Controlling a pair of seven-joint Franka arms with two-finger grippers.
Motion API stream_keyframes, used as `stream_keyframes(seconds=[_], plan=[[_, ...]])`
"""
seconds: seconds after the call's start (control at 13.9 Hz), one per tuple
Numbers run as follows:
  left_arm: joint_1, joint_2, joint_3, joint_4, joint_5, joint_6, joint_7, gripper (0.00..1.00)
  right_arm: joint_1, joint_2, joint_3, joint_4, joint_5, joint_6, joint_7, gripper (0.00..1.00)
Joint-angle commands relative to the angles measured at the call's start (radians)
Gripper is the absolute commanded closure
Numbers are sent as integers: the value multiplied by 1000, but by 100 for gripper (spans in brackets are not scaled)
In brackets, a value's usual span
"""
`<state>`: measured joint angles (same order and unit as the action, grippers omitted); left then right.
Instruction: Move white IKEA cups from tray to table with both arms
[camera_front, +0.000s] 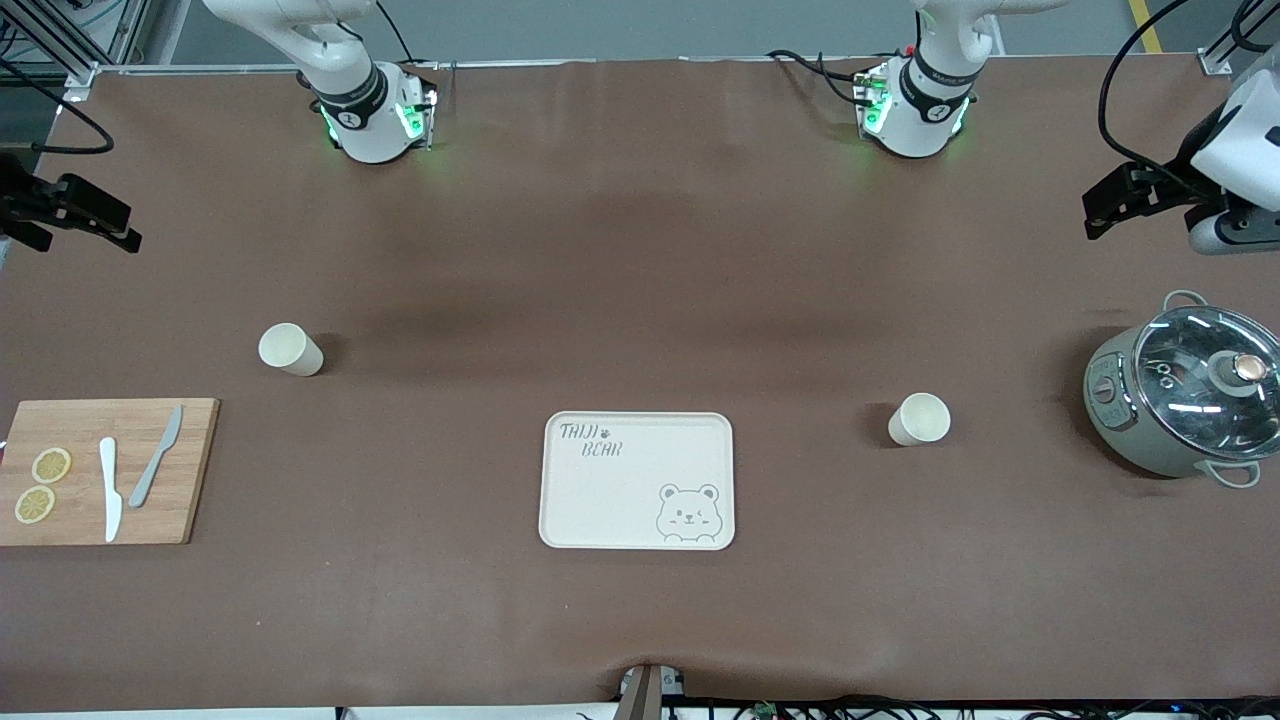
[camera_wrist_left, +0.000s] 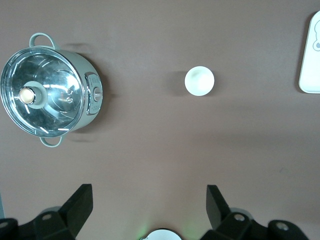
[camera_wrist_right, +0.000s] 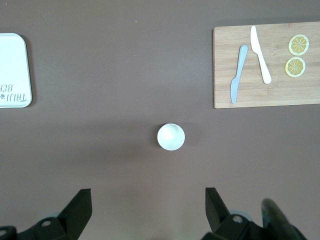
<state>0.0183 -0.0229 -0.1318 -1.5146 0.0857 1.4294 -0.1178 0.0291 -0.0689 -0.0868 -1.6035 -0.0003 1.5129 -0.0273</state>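
Observation:
Two cream-white cups stand upright on the brown table. One cup (camera_front: 291, 349) is toward the right arm's end, and it shows in the right wrist view (camera_wrist_right: 171, 136). The other cup (camera_front: 919, 419) is toward the left arm's end, and it shows in the left wrist view (camera_wrist_left: 199, 81). My right gripper (camera_front: 128, 230) hangs open and empty high over the table's right-arm end (camera_wrist_right: 148, 196). My left gripper (camera_front: 1095, 215) hangs open and empty high over the left-arm end (camera_wrist_left: 149, 194). Neither gripper touches a cup.
A cream bear-printed tray (camera_front: 637, 480) lies between the cups, nearer the front camera. A wooden cutting board (camera_front: 105, 470) with two knives and lemon slices lies at the right arm's end. A grey pot with a glass lid (camera_front: 1185, 400) stands at the left arm's end.

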Motion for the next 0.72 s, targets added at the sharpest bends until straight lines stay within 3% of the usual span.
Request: stream_keyframes(seconds=[0.0,0.65], plan=[[2,-8,5,5,-15,-17,14,0,-1,-3,-4,2,19,-2,-9,0],[9,-14,6,7,-15,-17,18,0,-1,-2,-4,2,19,3,-9,0]])
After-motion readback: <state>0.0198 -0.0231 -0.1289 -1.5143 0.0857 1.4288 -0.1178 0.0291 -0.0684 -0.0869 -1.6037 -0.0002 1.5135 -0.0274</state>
